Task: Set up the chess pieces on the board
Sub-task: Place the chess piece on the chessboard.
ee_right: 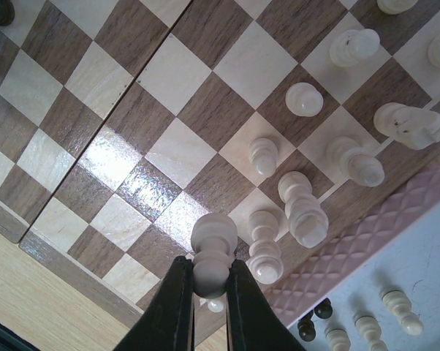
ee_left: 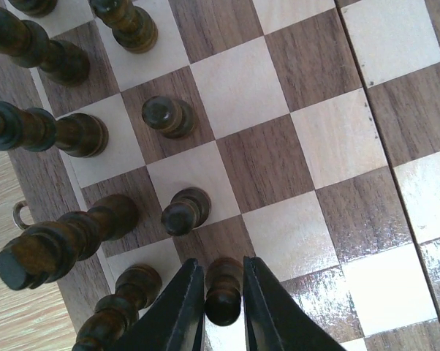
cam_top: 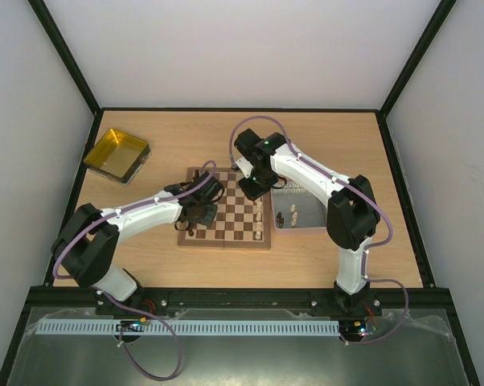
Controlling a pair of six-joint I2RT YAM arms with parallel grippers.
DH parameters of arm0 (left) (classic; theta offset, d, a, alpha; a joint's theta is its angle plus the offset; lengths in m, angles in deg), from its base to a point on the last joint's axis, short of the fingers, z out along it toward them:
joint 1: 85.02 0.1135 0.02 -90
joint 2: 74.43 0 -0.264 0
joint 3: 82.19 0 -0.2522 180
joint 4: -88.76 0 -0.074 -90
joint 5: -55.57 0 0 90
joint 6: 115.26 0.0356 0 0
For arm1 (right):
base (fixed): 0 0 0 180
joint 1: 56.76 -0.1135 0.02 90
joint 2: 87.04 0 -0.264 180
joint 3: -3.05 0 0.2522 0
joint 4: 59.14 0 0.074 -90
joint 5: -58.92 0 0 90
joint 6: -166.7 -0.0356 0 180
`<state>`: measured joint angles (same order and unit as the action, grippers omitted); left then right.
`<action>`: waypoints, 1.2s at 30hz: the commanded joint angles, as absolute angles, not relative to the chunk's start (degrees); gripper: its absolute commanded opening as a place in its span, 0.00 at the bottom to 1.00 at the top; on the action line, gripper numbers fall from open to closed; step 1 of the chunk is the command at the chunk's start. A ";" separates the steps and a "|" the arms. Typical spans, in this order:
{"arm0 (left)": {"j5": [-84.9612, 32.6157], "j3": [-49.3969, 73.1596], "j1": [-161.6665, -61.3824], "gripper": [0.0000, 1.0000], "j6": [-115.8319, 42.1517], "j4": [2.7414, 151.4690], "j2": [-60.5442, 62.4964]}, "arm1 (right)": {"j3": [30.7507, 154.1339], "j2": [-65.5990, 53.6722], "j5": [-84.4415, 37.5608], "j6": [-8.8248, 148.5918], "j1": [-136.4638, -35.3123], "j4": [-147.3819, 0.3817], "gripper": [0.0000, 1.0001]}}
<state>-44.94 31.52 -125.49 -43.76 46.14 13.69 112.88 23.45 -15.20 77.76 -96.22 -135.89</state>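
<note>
Wooden table (cam_top: 186,137), checkered board (cam_top: 240,219), yellow tray (cam_top: 116,153), grey tray (cam_top: 305,211)

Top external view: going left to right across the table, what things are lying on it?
First the yellow tray, then the board, then the grey plastic tray.

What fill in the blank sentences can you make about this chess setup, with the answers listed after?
The left claw is shut on a pawn whose colour is ___.
The pale pawn is gripped by the ___ claw.
The yellow tray lies on the ___ arm's side of the board.
Answers: dark; right; left.
</note>
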 commanded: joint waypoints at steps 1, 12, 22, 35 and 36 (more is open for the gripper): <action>-45.77 31.49 -125.19 0.19 -43.72 46.00 14.25 | 113.62 22.49 -16.56 77.34 -96.66 -136.68 0.02; -45.95 32.04 -125.28 0.23 -43.64 47.15 8.52 | 114.25 23.48 -16.45 77.23 -96.64 -136.85 0.02; -49.21 32.40 -126.94 0.33 -43.94 47.43 -1.59 | 113.94 25.84 -16.89 77.16 -96.93 -136.78 0.02; -50.88 33.32 -126.95 0.39 -43.94 47.90 -7.26 | 114.54 29.44 -18.49 77.09 -98.40 -136.74 0.02; -50.68 33.41 -126.95 0.39 -43.83 48.11 -7.32 | 114.66 29.71 -18.62 77.05 -98.40 -136.74 0.02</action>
<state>-50.01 32.41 -126.65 -43.76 47.65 -7.17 112.88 28.28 -16.78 77.65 -98.10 -135.86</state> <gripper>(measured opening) 0.388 0.060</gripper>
